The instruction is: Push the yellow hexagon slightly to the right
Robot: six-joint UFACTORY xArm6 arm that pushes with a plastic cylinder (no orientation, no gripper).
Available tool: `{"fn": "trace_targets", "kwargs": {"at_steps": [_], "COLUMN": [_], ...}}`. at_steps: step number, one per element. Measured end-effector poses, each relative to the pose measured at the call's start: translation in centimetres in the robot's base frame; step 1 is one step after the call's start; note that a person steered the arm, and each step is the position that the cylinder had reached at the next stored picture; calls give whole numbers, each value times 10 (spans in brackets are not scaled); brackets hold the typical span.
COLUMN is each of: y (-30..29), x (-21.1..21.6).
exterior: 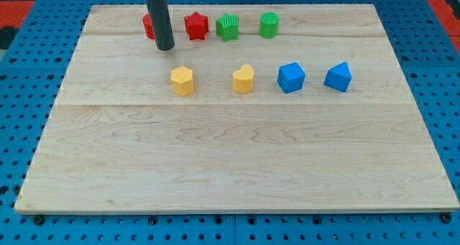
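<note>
Rod, no jaws to open or clench; nothing grasped. My tip [165,48] up-left of yellow hexagon [182,80], apart, partly hiding red block [148,26].

Yellow hexagon: left end of middle row; yellow heart [244,79] right of it, gap between allows slight push.

Judgement: tip needs hexagon's left side before pushing.

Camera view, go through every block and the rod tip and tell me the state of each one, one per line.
my tip: down at the board, up-left of the yellow hexagon, not touching it.
yellow hexagon: upright, free.
yellow heart: upright, free.
red block: partly hidden behind the rod, shape unclear.
red star: free.
green star: free.
green cylinder: upright.
left blue block: free.
right blue block: free.
</note>
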State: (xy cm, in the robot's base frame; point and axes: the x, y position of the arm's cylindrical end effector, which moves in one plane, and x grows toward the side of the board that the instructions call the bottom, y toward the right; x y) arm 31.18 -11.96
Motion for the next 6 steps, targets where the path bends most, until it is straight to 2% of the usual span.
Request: {"fn": "trace_targets", "kwargs": {"at_steps": [3,6], "y": [7,68], "x": [44,58]}}
